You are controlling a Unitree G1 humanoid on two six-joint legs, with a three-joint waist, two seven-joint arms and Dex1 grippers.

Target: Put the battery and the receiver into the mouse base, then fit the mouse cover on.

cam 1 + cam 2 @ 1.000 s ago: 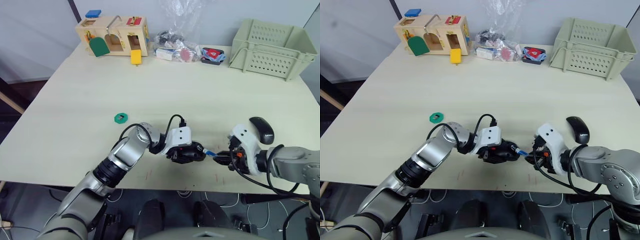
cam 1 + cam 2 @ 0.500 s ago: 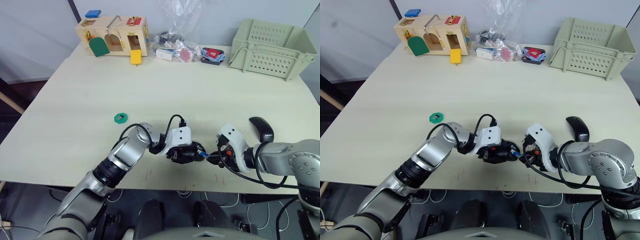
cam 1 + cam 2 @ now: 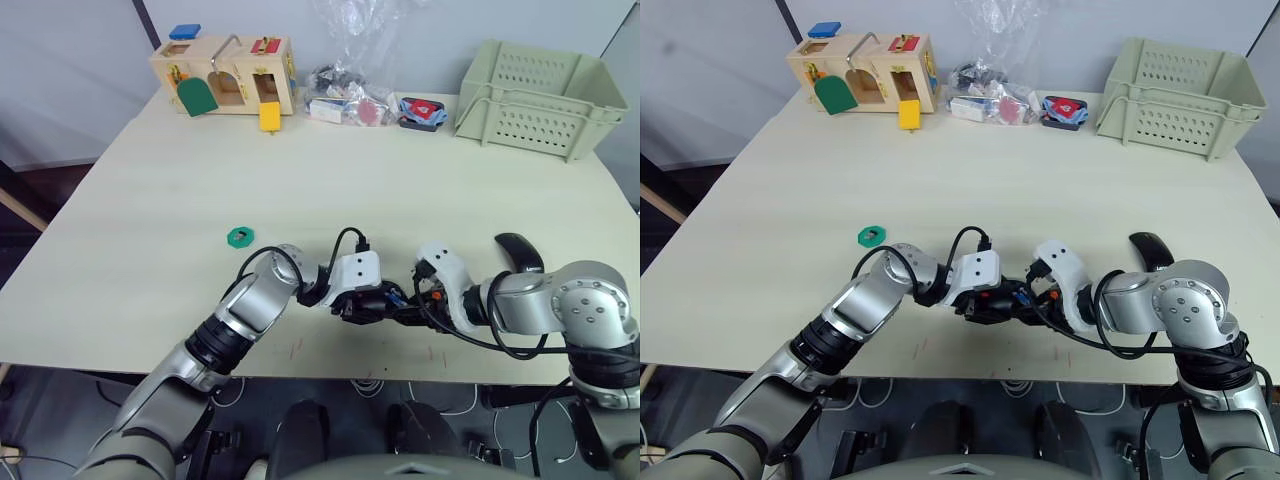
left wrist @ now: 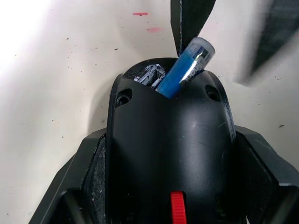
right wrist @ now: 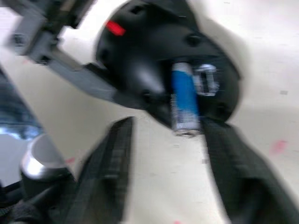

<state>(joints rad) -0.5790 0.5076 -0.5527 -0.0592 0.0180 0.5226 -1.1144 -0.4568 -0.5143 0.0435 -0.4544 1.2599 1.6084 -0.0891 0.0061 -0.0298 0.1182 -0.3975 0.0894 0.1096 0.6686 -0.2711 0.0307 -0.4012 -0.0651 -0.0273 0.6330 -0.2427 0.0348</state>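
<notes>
**Battery half-seated in base; right gripper at its free end**

Table (image 3: 150, 200): pale top. Base, battery and both grippers sit near its front edge; the cover (image 3: 521, 252) lies on it to the right, behind the right arm and well apart from the base.

Left gripper (image 3: 372, 302): fingers closed on the flanks of the base (image 4: 170, 154), one on each side in the left wrist view. The base is held steady with its open cavity towards the right arm.

Right gripper (image 5: 159, 140): fingers spread, one on either side of the battery's outer end. No firm pinch is visible; whether either pad touches the battery cannot be told.

Battery (image 4: 186, 66): blue, one end down inside the cavity, the other end sticking out past the rim, tilted and not lying flat. Its long axis runs from the cavity out towards the right gripper.

Judgement: the battery step is in hand and not complete. The right arm is the nearer to the free end, so seating calls for it to press that end down and along the axis. Risk: the tilted battery jams or springs out.

Receiver: not identified.
</notes>
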